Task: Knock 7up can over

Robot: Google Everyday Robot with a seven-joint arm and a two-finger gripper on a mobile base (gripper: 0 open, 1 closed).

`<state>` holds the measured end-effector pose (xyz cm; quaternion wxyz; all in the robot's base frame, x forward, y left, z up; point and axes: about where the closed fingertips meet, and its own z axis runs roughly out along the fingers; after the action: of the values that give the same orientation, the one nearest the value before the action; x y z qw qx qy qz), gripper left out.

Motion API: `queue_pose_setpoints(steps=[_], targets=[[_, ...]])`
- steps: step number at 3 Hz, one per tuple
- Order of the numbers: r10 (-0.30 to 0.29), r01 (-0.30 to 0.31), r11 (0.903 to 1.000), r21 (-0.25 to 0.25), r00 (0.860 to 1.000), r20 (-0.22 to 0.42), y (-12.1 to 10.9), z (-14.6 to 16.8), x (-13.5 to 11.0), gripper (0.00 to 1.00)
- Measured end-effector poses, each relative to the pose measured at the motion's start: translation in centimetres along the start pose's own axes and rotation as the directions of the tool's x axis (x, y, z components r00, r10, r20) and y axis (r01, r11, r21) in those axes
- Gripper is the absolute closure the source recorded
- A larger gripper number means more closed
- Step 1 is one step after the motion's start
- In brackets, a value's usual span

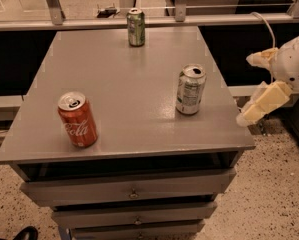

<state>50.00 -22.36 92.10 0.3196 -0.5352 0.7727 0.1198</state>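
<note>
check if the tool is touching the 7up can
Apart. The camera view shows the tool hanging off the right edge of the table, with bare tabletop between it and the upright 7up can.

The cream, blocky tool (254,96), right of the table (114,84), joins a white arm (295,66).
</note>
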Motion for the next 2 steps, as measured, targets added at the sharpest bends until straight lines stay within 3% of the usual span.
queue_pose_setpoints(steps=[1, 2], targets=[[0.029, -0.026, 0.9995, -0.02, 0.989, 0.143, -0.4, 2.2, -1.3, 0.0], [0.064, -0.047, 0.9973, -0.057, 0.94, 0.336, 0.8, 5.8, -3.8, 0.0]])
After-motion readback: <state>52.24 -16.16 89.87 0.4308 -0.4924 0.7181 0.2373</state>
